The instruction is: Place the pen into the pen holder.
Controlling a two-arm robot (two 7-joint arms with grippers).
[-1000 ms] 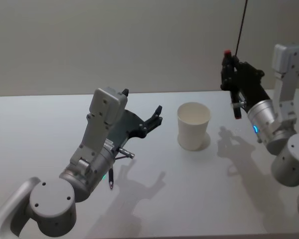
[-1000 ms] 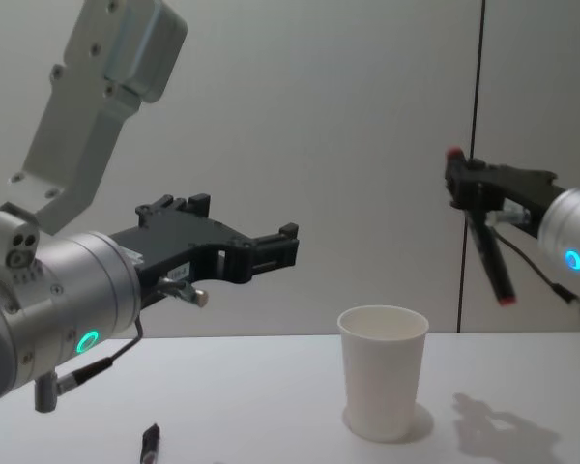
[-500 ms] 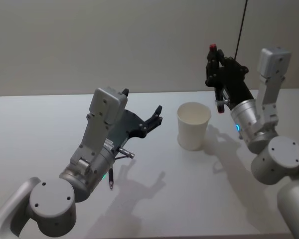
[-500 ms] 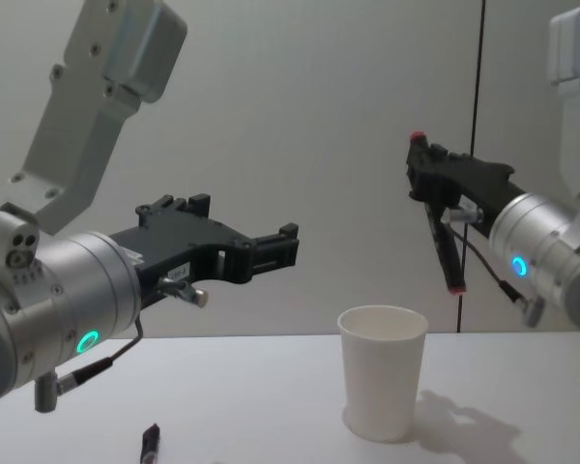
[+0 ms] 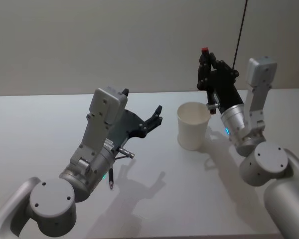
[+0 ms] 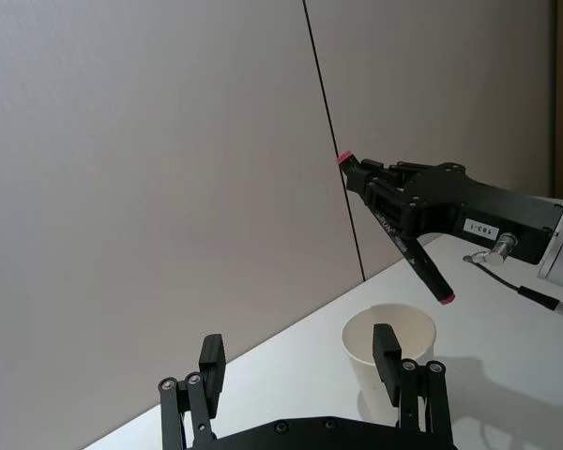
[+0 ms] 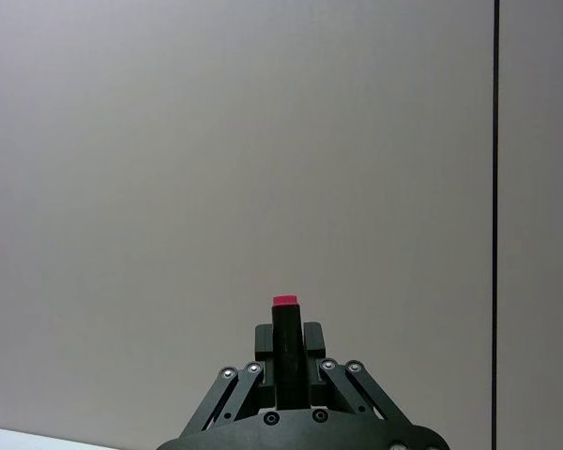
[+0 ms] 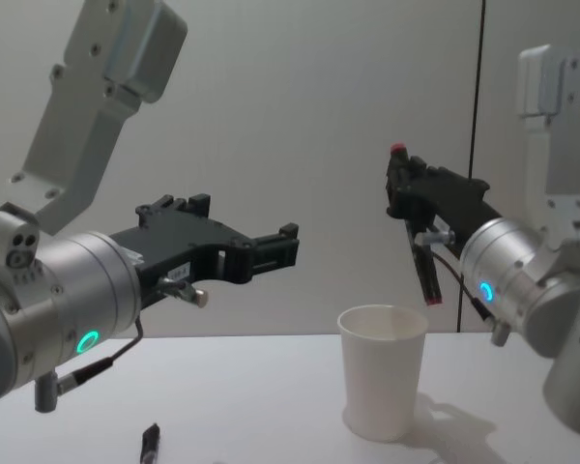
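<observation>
Chest view: right tool (image 8: 402,186) clenched on the tilted pen (image 8: 425,273) just above the pen holder (image 8: 384,382), left tool (image 8: 276,247) released, aloft.

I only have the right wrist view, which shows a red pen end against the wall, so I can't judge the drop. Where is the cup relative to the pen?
Observer: The cup stands upright on the table, below the pen. The pen's lower tip hangs about over the right edge of the rim.
Operator: Is the pen vertical?
Observer: No, it tilts, with its top leaning toward the robot's left. The right gripper is shut on its upper part.
Operator: Is the left arm in the way?
Observer: The left gripper hovers open to the left of the cup, apart from it.
</observation>
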